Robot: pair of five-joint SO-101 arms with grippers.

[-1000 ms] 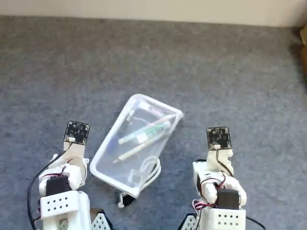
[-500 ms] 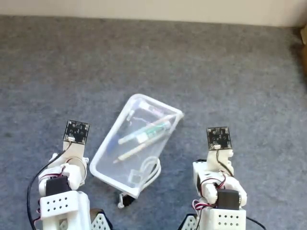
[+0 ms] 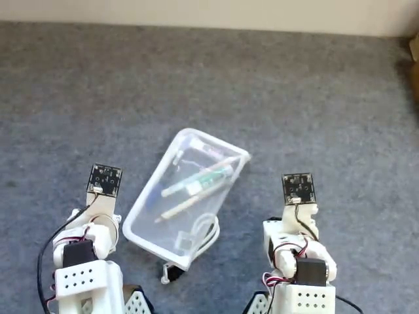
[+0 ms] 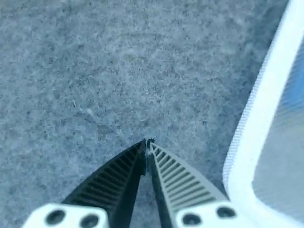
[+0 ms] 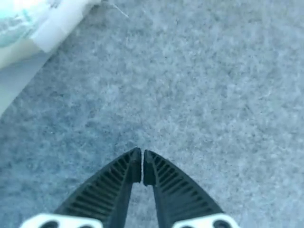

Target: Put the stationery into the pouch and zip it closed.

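Grey felt (image 3: 294, 98) covers the whole table, and one clear pouch (image 3: 154, 186) lies on it at a slant between my two arms. Inside the pouch I count two pen-like sticks side by side, a green-and-white pen (image 3: 200, 179) and a pale one (image 3: 183, 207); anything more in there I cannot make out. One white cord loop (image 3: 208, 232) sits at the pouch's end nearest my bases, and one small black-and-white piece (image 3: 167, 273) lies on the felt just beyond that end. My left gripper (image 4: 147, 142) hovers over bare felt just beside the pouch's long edge, its tips pressed together on nothing. My right gripper (image 5: 141, 153) is near the pouch's opposite side, likewise pinched closed and empty.
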